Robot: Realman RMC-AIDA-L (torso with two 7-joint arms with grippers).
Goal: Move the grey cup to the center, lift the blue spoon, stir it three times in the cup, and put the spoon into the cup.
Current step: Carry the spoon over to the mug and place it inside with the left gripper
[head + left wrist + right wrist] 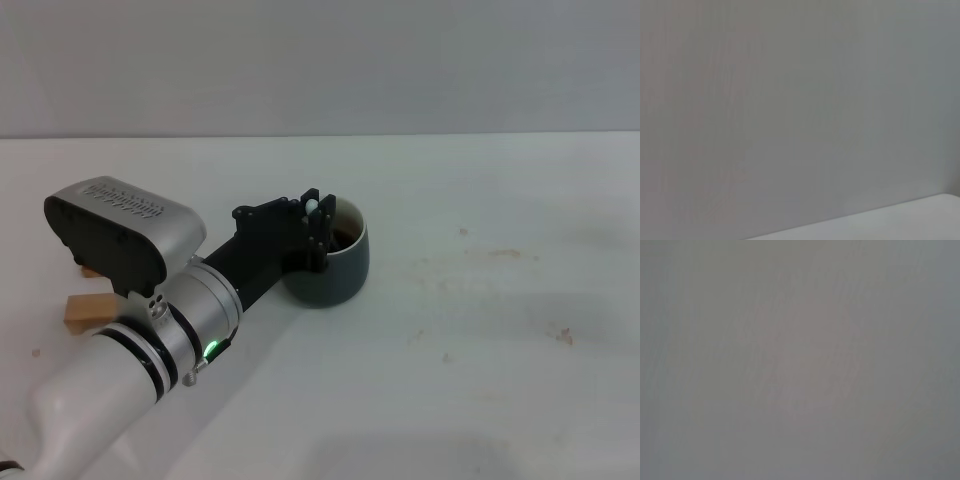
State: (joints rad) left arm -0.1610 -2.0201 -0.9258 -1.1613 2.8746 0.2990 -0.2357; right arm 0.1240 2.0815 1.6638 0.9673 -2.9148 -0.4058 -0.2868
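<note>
So the left arm reaches in from the near left corner, stretched diagonally toward the middle of the white tabletop (pixel 480 330), wrist angled down. Its left claw (pixel 318 232) sits right over the near-left rim of the grey cup (pixel 335 275), black fingers (pixel 321 245) pressed together on the pale handle of the blue spoon (pixel 313 208), which stands nearly upright with its lower end dipping into the cup. Dark liquid shows inside. One cup, one spoon. Two wooden blocks (pixel 85 308) lie on the left, partly hidden behind the arm. The right claw isn't visible anywhere.
</note>
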